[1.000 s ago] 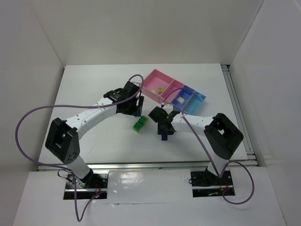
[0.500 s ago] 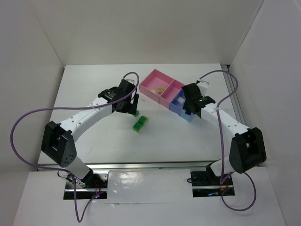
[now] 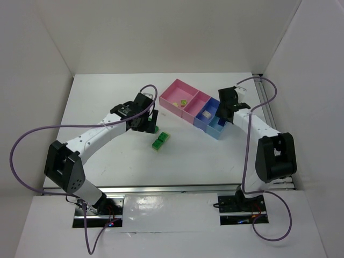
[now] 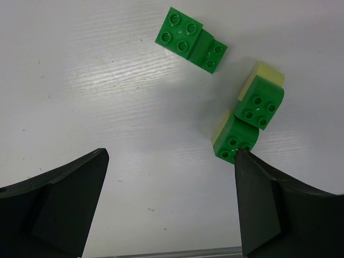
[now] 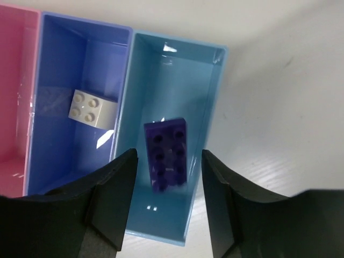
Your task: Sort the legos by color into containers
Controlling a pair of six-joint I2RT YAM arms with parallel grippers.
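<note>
Compared with one second ago, the right arm has swung from the middle of the table out to the row of trays, and the flat purple brick it carried now lies inside the light-blue tray. The right gripper hangs above that tray with its jaws spread and nothing between them. The left arm has barely shifted; the left gripper is likewise spread wide and empty over the green bricks. Note the right-hand fingertip just beside a rounded green brick backed with pale yellow. A second brick of that kind touches it, and a green studded pair lies apart. The trays are glossy, thin-walled plastic. The darker blue tray holds one beige four-stud brick, and the pink tray adjoins it.
</note>
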